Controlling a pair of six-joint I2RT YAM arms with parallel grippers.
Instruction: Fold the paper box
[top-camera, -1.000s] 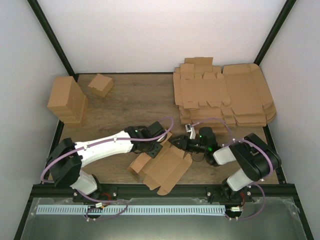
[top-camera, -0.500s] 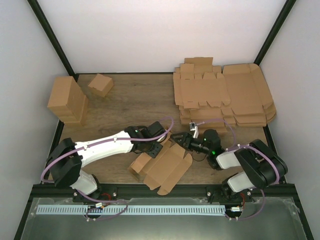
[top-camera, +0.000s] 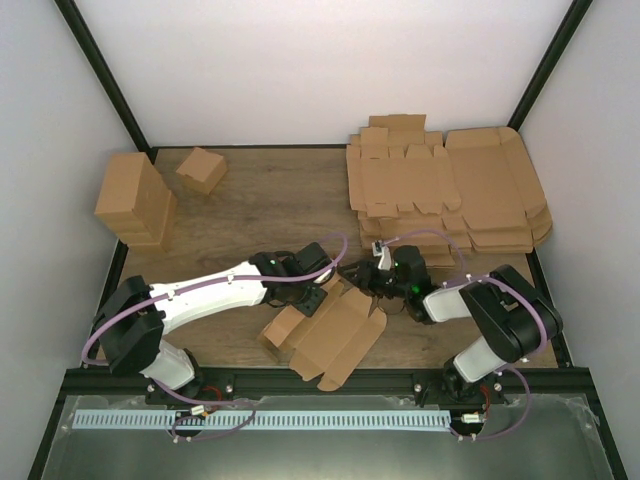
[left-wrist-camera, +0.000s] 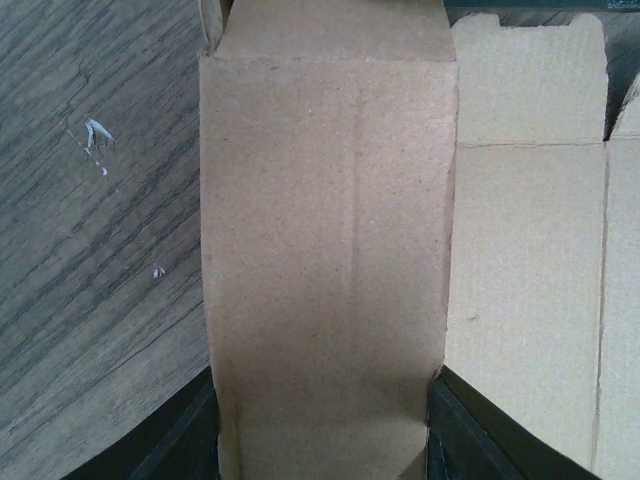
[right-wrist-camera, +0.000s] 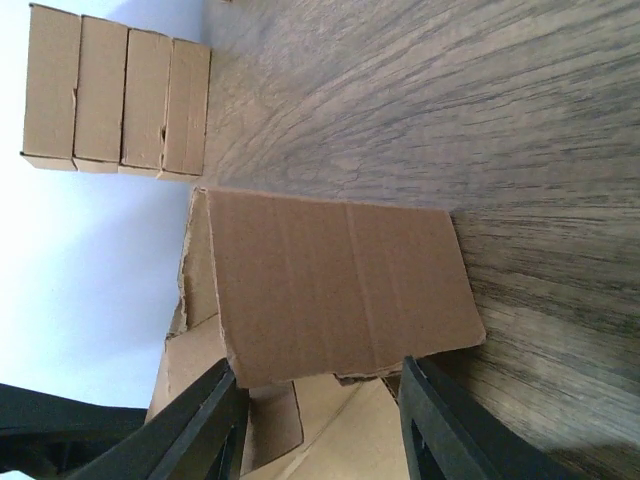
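Steadying the paper box (top-camera: 335, 335) for folding, the left fingers (left-wrist-camera: 180, 440) clamp one panel (left-wrist-camera: 330, 250) by its edges; the right fingers (right-wrist-camera: 195, 425) straddle a flap (right-wrist-camera: 340, 285), whether pinching I cannot tell.

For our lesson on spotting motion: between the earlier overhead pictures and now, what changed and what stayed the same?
The right arm swung its elbow toward the near edge and back; the right fingers ended slightly farther from the bases, straddling a flap of the paper box. No grasp or release is visible. The left fingers, the paper box and the cardboard stacks stayed put.
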